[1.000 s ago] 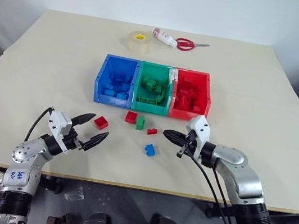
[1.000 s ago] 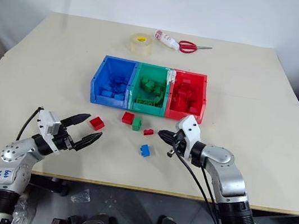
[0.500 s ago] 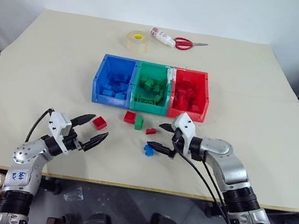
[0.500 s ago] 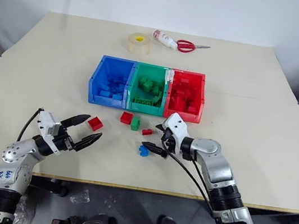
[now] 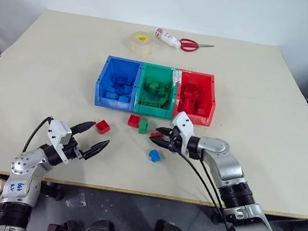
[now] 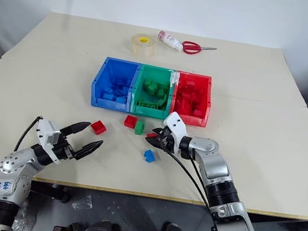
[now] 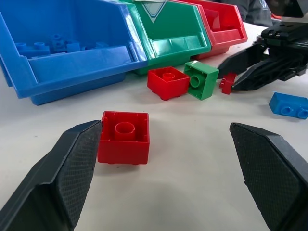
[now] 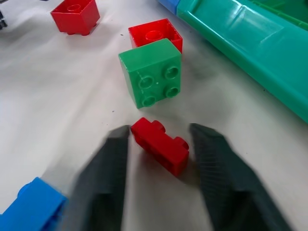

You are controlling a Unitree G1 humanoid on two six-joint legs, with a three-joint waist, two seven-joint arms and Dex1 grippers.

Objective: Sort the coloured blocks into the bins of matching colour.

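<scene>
The right pincer (image 8: 159,159) straddles a small flat red plastic studded brick (image 8: 160,145) on the beige table (image 5: 43,74), its fingers not yet touching it, just before the joined blue, green and red plastic bins (image 5: 157,89). The left pincer (image 5: 92,140) gapes wide beside a square red brick (image 5: 103,126).

We can't really read much here. There's some blue handwriting on the left forearm (image 5: 18,186), looks like a couple of short scrawled lines, but we can't make out the characters. The small white bottle (image 5: 167,37) at the far end of the bench has a reddish label, too tiny to read.
</scene>
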